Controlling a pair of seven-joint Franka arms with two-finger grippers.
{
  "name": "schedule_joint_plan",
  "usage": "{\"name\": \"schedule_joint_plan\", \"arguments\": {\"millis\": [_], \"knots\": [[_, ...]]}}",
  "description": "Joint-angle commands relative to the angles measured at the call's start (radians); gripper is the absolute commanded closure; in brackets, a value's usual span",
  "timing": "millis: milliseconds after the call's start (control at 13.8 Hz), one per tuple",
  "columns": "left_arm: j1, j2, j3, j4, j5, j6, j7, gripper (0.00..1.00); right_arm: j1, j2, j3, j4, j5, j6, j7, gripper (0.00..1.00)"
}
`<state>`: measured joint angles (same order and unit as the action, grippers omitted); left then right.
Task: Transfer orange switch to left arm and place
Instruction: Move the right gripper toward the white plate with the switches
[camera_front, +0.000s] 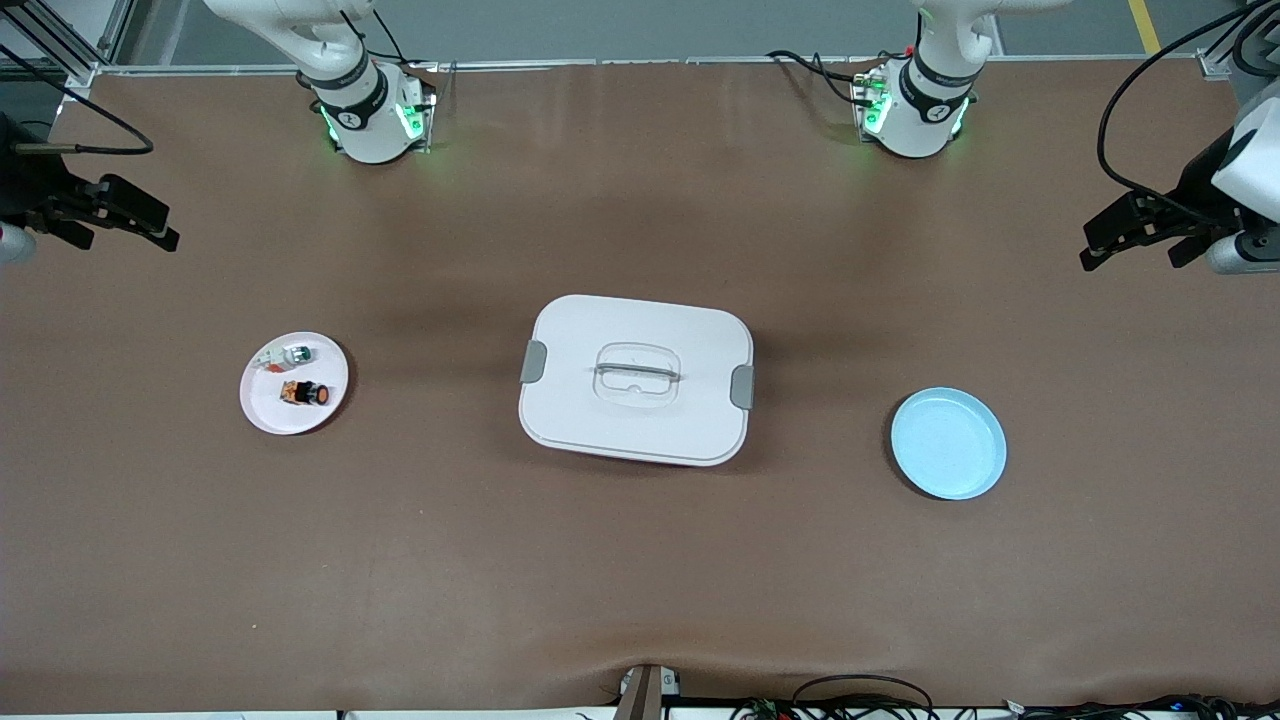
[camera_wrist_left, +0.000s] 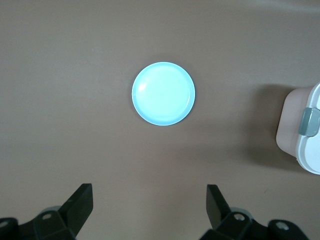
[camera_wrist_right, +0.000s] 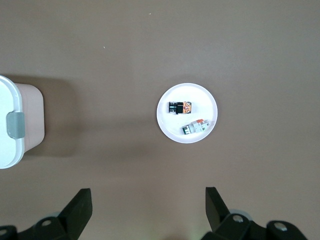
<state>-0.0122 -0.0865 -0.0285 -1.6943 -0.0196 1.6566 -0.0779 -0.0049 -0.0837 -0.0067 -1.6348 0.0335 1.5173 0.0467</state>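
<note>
Orange switch (camera_front: 306, 394), black with a round orange face, is seen lying in a small pink plate (camera_front: 262, 405) toward the right arm's end of the brown counter (camera_front: 640, 560). A white-and-green part (camera_front: 293, 355) is held in the same plate, farther from the front camera. A large white box (camera_front: 636, 380) with grey latches is set closed at the middle. A light-blue plate (camera_front: 948, 443) is placed toward the left arm's end. The right pincer (camera_front: 125, 225) is held wide open over the counter's edge, gripping nothing. The left pincer (camera_front: 1135, 235) is likewise spread wide with nothing between its fingers.
</note>
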Motion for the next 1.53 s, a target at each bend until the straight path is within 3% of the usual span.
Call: {"name": "schedule_joint_plan", "arguments": {"millis": [0, 1162, 1453], "knots": [[0.001, 0.011, 0.001, 0.028, 0.012, -0.026, 0.013, 0.00, 0.003, -0.024, -0.006, -0.019, 0.016, -0.006, -0.010, 0.00], [0.003, 0.013, 0.001, 0.030, 0.012, -0.026, 0.009, 0.00, 0.002, -0.008, -0.006, 0.000, 0.017, -0.026, -0.025, 0.00], [0.001, 0.014, 0.001, 0.030, 0.012, -0.026, 0.009, 0.00, -0.017, 0.041, -0.006, 0.012, 0.017, -0.026, -0.028, 0.00]]}}
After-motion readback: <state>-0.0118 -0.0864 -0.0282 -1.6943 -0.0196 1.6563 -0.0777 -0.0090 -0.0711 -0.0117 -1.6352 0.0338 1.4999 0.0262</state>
